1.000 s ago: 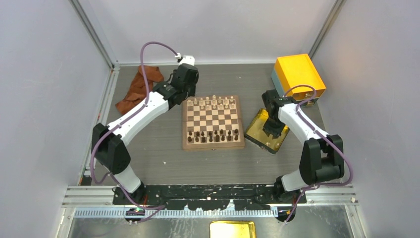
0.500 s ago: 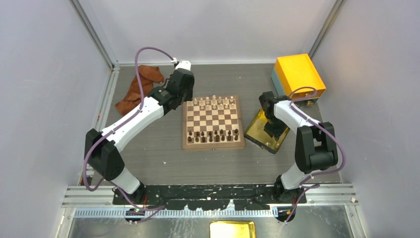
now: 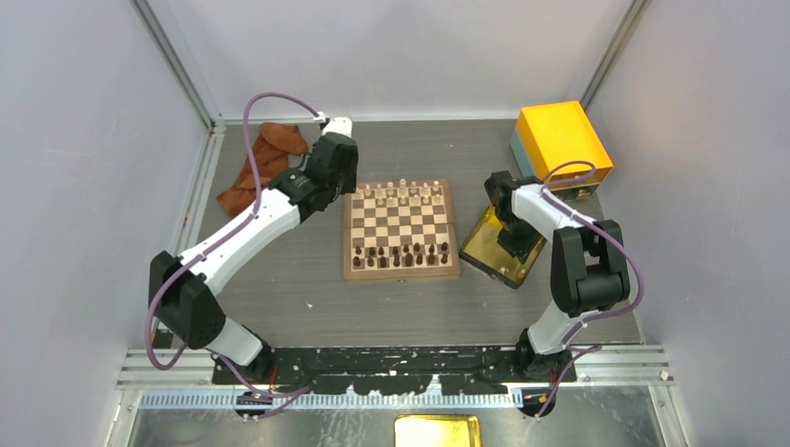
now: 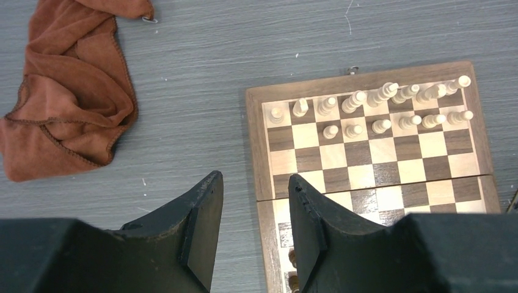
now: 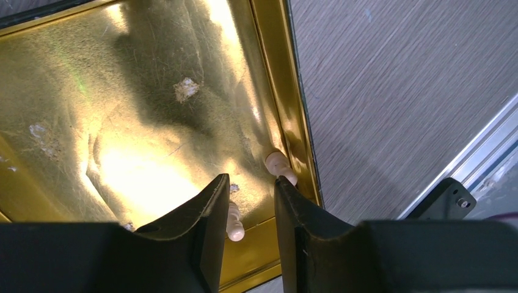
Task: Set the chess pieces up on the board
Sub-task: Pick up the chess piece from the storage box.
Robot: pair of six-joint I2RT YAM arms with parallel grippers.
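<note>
Two chess pieces point(image 5: 234, 223) lie at the golden tray's point(image 5: 273, 61) 5 o'clock corner, under the right gripper point(image 5: 250, 183), parted and empty. Centre on the one between the jaws, avoiding its rim-hugging neighbour at 1 o'clock. The left gripper point(image 4: 253, 183), released, hovers at the board's point(image 4: 254, 140) 9 o'clock edge

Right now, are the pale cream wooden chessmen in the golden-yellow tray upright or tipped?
Tipped: both pale cream wooden chessmen lie sideways by the golden-yellow tray's rim.
</note>
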